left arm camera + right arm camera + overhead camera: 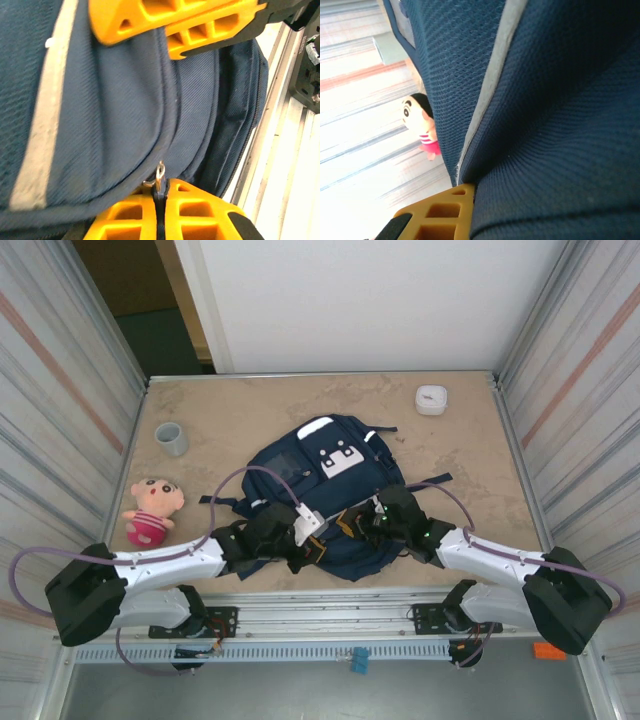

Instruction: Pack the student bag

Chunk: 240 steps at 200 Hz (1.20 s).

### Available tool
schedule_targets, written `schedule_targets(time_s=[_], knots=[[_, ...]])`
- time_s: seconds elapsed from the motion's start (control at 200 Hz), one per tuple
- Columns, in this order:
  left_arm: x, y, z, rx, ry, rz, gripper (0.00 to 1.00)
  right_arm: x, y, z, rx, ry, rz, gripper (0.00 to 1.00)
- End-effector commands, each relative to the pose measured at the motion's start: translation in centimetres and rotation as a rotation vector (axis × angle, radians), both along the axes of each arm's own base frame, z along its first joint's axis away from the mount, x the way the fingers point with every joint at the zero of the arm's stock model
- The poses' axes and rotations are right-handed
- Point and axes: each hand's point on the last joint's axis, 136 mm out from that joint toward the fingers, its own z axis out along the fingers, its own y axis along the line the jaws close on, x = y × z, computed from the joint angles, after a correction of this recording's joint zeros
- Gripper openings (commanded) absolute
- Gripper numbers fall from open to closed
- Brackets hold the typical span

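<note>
The student bag (325,475), navy blue with white patches near its top, lies flat in the middle of the table. My left gripper (315,540) rests at the bag's near edge. In the left wrist view its orange fingers (200,215) are shut on a small metal zipper pull (160,176) beside the seam. My right gripper (368,518) meets the bag from the right. In the right wrist view it (475,187) is shut on a fold of the bag's fabric (555,150), which hides one finger. The pale stripe (42,125) runs across the front pocket.
A plush doll in a pink outfit (150,510) lies left of the bag. A grey cup (171,438) stands at the back left and a small white container (431,399) at the back right. The metal rail (280,165) edges the table close to the bag.
</note>
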Motion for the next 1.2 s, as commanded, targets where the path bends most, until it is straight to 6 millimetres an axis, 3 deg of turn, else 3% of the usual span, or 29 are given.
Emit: schedule_targets(time_s=[0.0, 0.165, 0.301, 0.441, 0.636, 0.917, 1.032, 1.112, 1.198], knots=[[-0.9, -2.9, 4.1, -0.135, -0.058, -0.100, 0.15, 0.9, 0.2, 2.3, 0.010, -0.074, 0.024, 0.00], [-0.1, -1.2, 5.4, -0.134, -0.157, -0.047, 0.37, 0.5, -1.9, 2.5, -0.068, -0.083, 0.084, 0.00], [0.5, 1.2, 6.9, -0.056, -0.383, -0.088, 0.56, 0.1, -3.3, 2.5, -0.121, -0.081, 0.186, 0.00], [0.7, 3.1, 6.8, 0.115, -0.637, -0.259, 0.63, 0.1, -3.3, 3.3, -0.137, -0.119, 0.309, 0.00], [3.2, 3.6, 5.3, 0.273, -0.715, -0.375, 0.72, 0.4, -3.1, 4.1, -0.175, -0.138, 0.422, 0.00], [7.1, 0.1, 6.7, 0.211, -0.824, -0.356, 0.73, 0.5, -3.4, 4.2, -0.197, -0.141, 0.437, 0.00], [7.7, -1.2, 5.7, 0.206, -0.809, -0.387, 0.70, 0.6, -3.1, 4.5, -0.185, -0.144, 0.435, 0.00], [7.9, -1.8, 4.6, 0.211, -0.796, -0.415, 0.58, 0.8, -3.2, 4.8, -0.190, -0.155, 0.431, 0.00], [7.4, -2.1, 3.4, 0.217, -0.761, -0.464, 0.33, 1.0, -3.4, 4.9, -0.196, -0.164, 0.428, 0.00]])
